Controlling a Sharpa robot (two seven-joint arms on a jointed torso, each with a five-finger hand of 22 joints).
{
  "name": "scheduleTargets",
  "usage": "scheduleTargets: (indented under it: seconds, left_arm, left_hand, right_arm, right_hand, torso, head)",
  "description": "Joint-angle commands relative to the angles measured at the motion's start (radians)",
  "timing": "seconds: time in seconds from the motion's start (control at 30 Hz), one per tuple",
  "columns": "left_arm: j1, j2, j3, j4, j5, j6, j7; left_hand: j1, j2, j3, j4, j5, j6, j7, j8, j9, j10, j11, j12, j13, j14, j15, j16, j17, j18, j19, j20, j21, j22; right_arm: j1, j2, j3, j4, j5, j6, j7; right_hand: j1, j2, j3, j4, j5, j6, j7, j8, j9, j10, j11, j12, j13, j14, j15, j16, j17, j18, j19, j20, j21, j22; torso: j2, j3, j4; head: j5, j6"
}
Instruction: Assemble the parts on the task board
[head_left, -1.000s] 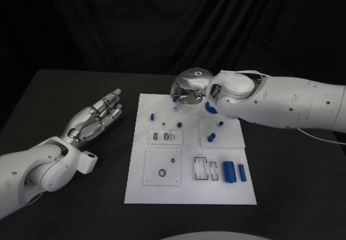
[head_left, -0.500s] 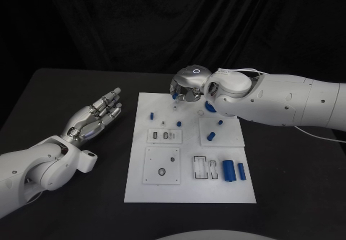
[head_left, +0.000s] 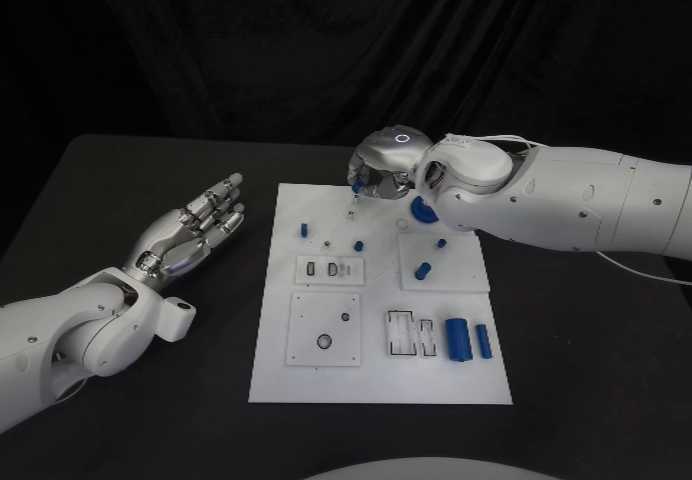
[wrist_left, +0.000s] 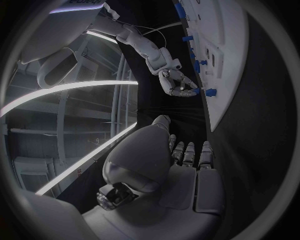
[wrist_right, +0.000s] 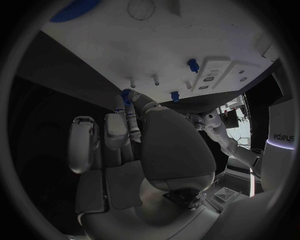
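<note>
**Right hand pinching a blue part over the board's far edge**

The right hand (head_left: 382, 170) is hovering over the far edge of the task board (head_left: 378, 385), pinching a small blue part (head_left: 356, 186) between its fingertips, just above the board's surface. Near it a blue gear (head_left: 423, 209) is lying on the board. Toward the board's near end, two blue cylinders (head_left: 467, 341) are lying side by side. The left hand (head_left: 198, 228) is resting beside the board, off it, over the black table (head_left: 130, 180), fingers stretched out and holding nothing.
</note>
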Motion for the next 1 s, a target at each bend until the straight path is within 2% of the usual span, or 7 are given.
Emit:
scheduleTargets:
  seconds: [0.03,0.3,0.5,0.9,1.0]
  left_arm:
    - [0.001,0.001,0.001,0.000,-0.001,0.014,0.122]
    - [0.001,0.000,0.001,-0.003,-0.001,0.016,0.119]
    - [0.001,0.004,0.001,-0.009,-0.001,0.019,0.118]
    - [0.000,0.007,0.001,-0.017,-0.001,0.024,0.116]
    - [0.000,0.008,0.001,-0.019,-0.001,0.025,0.115]
  left_hand:
    - [0.002,-0.008,0.006,0.000,-0.006,-0.002,0.006,-0.005,0.000,0.001,0.009,-0.003,-0.001,-0.001,0.007,-0.004,-0.002,0.010,0.001,0.003,-0.006,-0.001]
    - [0.000,-0.007,0.007,0.001,-0.007,-0.003,0.006,-0.005,0.000,0.001,0.011,-0.003,-0.001,-0.001,0.011,-0.004,-0.002,0.010,0.001,0.006,-0.006,-0.001]
    - [0.000,-0.006,0.007,0.002,-0.008,-0.003,0.005,-0.005,0.000,0.001,0.011,-0.003,-0.001,-0.001,0.013,-0.004,-0.002,0.010,0.001,0.007,-0.006,-0.001]
    - [-0.002,-0.006,0.009,0.001,-0.009,0.000,0.008,-0.004,0.001,0.001,0.016,-0.003,-0.001,-0.001,0.022,-0.004,-0.002,0.010,0.001,0.014,-0.006,-0.001]
    - [-0.002,-0.006,0.009,0.001,-0.010,0.000,0.008,-0.004,0.001,0.001,0.018,-0.003,-0.001,-0.001,0.023,-0.004,-0.002,0.010,0.001,0.016,-0.006,-0.001]
  right_arm:
    - [-0.004,-0.008,0.001,0.008,0.007,-0.049,-0.018]
    - [-0.006,-0.024,0.001,0.014,0.057,-0.024,-0.010]
    - [-0.009,-0.025,0.001,0.014,0.068,-0.006,-0.003]
    - [-0.018,-0.017,0.001,0.005,0.071,-0.003,0.001]
    - [-0.019,-0.015,0.001,0.003,0.071,-0.005,0.003]
  right_hand:
    - [-0.007,0.008,0.006,0.003,0.006,0.002,0.004,0.003,0.095,-0.001,0.006,-0.004,0.001,0.002,0.007,0.006,0.002,-0.007,0.003,0.005,0.006,0.026]
    - [-0.009,0.007,0.008,0.003,0.008,-0.002,0.007,0.000,0.096,-0.004,0.009,-0.010,-0.001,0.002,0.011,0.005,0.001,-0.006,0.001,0.008,0.005,0.025]
    - [-0.009,0.007,0.009,0.003,0.007,-0.003,0.007,-0.002,0.096,-0.005,0.010,-0.012,-0.001,0.001,0.011,0.005,0.001,-0.006,0.001,0.009,0.005,0.025]
    - [-0.013,0.006,0.009,0.005,0.001,-0.008,0.008,-0.006,0.097,-0.007,0.012,-0.018,-0.002,0.000,0.013,0.004,0.001,-0.006,0.000,0.011,0.005,0.026]
    - [-0.014,0.005,0.009,0.006,0.000,-0.008,0.008,-0.007,0.098,-0.007,0.012,-0.018,-0.002,0.000,0.014,0.003,0.000,-0.006,0.000,0.011,0.004,0.025]
  torso:
    - [0.000,0.0007,-0.0015]
    - [-0.001,0.0007,-0.0028]
    - [-0.001,-0.0001,-0.0026]
    - [0.000,-0.0019,-0.0002]
    - [-0.001,-0.0022,0.0021]
  head:
    - [0.001,0.000]
    - [0.008,-0.004]
    - [0.005,-0.007]
    - [0.007,-0.016]
    - [0.005,-0.017]
